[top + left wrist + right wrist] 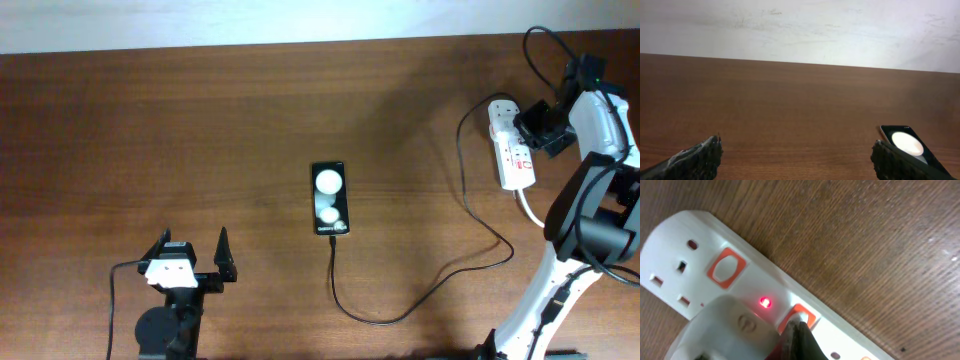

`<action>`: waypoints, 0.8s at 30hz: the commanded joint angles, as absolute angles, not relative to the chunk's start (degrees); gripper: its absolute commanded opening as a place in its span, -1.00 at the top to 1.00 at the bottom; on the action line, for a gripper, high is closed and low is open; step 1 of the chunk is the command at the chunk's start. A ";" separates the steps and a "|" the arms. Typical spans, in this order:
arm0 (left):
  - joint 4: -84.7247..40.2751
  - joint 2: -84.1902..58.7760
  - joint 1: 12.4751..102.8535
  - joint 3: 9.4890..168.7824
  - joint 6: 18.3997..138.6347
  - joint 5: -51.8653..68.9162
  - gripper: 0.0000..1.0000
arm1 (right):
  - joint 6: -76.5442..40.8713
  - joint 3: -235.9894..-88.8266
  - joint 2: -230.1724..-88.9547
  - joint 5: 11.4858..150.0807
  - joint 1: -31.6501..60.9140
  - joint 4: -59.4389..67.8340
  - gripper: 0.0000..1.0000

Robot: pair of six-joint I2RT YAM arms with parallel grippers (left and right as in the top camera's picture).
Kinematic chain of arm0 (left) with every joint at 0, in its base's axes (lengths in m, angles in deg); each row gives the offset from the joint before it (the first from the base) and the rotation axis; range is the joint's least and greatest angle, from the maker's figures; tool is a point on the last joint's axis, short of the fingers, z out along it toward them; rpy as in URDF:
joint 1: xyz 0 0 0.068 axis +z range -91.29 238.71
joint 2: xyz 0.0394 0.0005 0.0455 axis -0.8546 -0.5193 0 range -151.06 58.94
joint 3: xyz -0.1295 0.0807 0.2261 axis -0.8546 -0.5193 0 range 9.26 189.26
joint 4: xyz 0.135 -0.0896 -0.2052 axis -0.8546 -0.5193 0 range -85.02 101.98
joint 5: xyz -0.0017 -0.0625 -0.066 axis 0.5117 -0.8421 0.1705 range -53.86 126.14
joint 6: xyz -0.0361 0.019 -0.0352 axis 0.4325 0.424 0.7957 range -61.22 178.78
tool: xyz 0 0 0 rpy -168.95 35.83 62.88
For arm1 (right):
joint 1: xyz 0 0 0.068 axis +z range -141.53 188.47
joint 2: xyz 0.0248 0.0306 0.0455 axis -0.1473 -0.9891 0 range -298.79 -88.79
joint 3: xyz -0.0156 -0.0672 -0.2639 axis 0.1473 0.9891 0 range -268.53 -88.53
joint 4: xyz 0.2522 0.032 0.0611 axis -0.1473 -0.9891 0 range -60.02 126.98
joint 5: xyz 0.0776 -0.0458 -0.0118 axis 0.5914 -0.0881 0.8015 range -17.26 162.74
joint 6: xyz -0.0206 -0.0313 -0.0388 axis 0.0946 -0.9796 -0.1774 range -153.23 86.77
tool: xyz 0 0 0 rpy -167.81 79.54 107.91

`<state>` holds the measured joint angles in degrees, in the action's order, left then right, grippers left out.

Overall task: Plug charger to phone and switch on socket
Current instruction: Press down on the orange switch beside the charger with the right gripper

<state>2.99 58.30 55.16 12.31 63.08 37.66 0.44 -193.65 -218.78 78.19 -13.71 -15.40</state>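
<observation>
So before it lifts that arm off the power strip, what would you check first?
1. Charger cable meets the phone at its near end: ok.
2. Connector pushed fully in: cannot tell, too small.
3. White plug head sits in the socket: ok.
4. Red light beside the plug is lit: ok.
5. Right gripper tip is on the orange switch: ok.
6. Left gripper is open, apart from phone and cable: ok.

No legible text anywhere; tiny white lettering on the phone [330,198] unreadable.
</observation>
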 commanded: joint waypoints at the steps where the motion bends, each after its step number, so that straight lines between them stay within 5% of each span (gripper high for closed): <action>1: 3.16 58.43 55.51 11.74 63.64 37.42 -0.98 | 0.65 -194.57 -221.08 79.61 -12.70 -15.48 0.92; 24: 3.16 58.43 55.51 11.74 63.64 37.42 -0.98 | -1.97 -194.57 -221.34 79.48 -11.74 -15.07 0.92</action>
<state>2.99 58.30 55.16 12.31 63.10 37.66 -1.71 -194.18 -219.16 75.02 -12.50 -15.00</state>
